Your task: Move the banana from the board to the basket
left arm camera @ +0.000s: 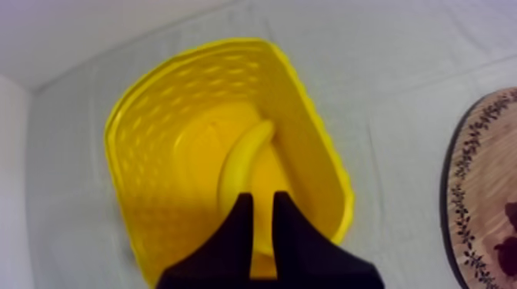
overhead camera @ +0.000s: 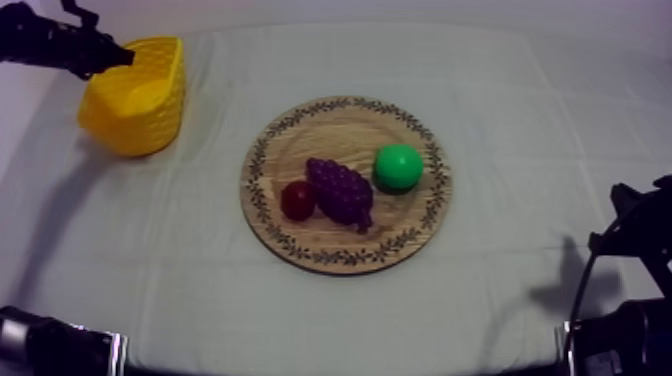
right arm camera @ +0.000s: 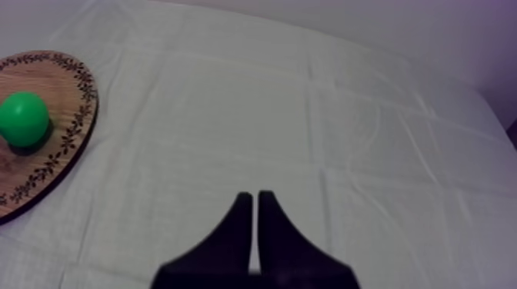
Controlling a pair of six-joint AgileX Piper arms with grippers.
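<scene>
I have the grey-white cloth [overhead camera: 520, 120] spread over the whole table, and on it is the round wooden board [overhead camera: 345, 262], which sits about mid-table with its patterned rim fully visible.

The yellow basket [overhead camera: 140, 120] stands well apart from the board, off its left side and farther back on the table. My left arm comes in from the upper left, well away from the board, and its left gripper [overhead camera: 120, 55] hangs at the basket's rim on the side away from the board. From the left wrist view the left gripper [left arm camera: 262, 198] looks down at a slant into the basket, its two black fingers a small way apart with a narrow gap between them, and nothing is held in that gap.

My right gripper [right arm camera: 255, 196] is over bare cloth well off the board's right side, fingers nearly closed with a thin gap between them, holding nothing.

The banana [left arm camera: 246, 150] is off the board: it lies inside the basket on its floor, curved, just below the left fingertips.

On the board, the bunch of grapes [overhead camera: 340, 190] lies near the centre. The round green fruit [overhead camera: 398, 167] sits just beside the grapes toward the board's right rim. The small red fruit [overhead camera: 297, 200] rests against the grapes on the board's left half.
</scene>
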